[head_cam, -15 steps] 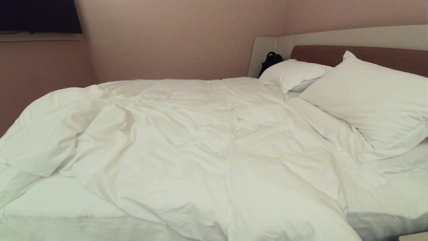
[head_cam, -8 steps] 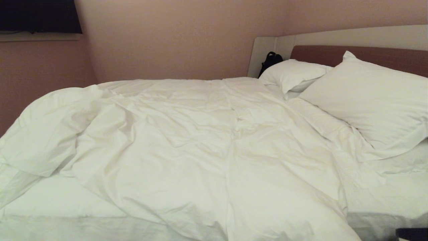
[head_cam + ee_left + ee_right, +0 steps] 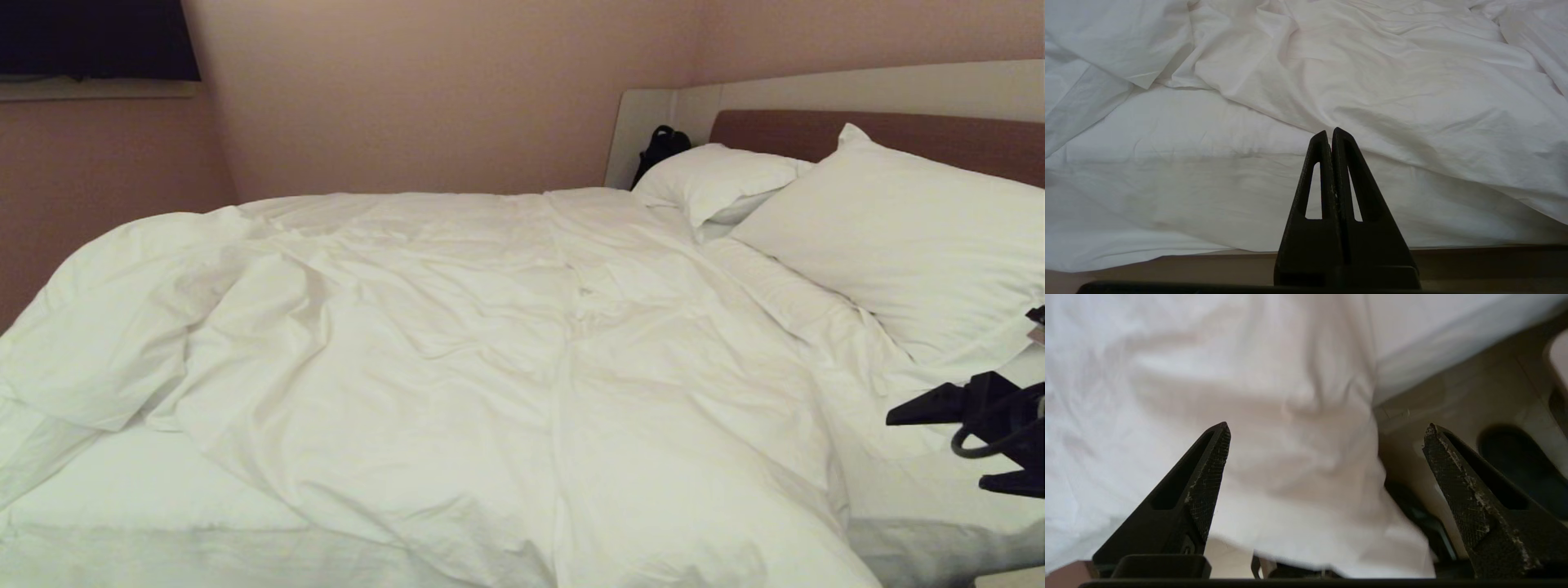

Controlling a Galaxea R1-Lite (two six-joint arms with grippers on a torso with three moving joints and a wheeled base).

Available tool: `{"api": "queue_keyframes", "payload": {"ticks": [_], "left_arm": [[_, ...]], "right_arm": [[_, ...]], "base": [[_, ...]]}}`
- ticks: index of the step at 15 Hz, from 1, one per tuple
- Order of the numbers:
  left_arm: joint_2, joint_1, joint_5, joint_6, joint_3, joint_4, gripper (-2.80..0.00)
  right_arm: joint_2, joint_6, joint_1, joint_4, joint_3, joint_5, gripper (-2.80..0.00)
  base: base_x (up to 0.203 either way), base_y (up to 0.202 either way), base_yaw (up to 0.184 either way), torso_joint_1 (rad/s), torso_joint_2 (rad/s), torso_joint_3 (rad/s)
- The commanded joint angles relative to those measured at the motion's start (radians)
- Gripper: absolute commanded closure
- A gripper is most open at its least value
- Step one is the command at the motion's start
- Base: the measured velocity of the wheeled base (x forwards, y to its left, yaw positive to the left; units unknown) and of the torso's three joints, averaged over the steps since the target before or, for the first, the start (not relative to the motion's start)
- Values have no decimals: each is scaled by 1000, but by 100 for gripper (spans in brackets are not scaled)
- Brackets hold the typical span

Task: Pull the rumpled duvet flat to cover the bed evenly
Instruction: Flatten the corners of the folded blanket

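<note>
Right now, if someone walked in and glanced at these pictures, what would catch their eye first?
The rumpled white duvet sprawls across the bed, bunched into a thick fold at the left and leaving bare sheet along the near left edge. Two white pillows lean against the brown headboard at the right. The right gripper, fingers wide open, reaches in from the right edge above the duvet's right side.

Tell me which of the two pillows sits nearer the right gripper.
The big front pillow, just above the right gripper; the smaller pillow lies farther back by the headboard corner.
</note>
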Motion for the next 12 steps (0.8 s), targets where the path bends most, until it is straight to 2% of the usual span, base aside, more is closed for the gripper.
{"api": "queue_keyframes", "payload": {"ticks": [1,4,6,12], "left_arm": [[0,0,0,0,0,-1,0],[0,0,0,0,0,1,0],[0,0,0,-2,0,-1,0],[0,0,2,0,0,1,0]], "right_arm": [[65,-151,-75,-98,5,191,-280],[71,-324,-165,-166,71,349,-280],[76,-423,-197,-214,111,439,-280],[150,-618,-242,-218,153,570,-280]], "base": [[0,0,0,0,0,0],[0,0,0,0,0,0],[0,0,0,0,0,0],[0,0,0,0,0,0]]}}
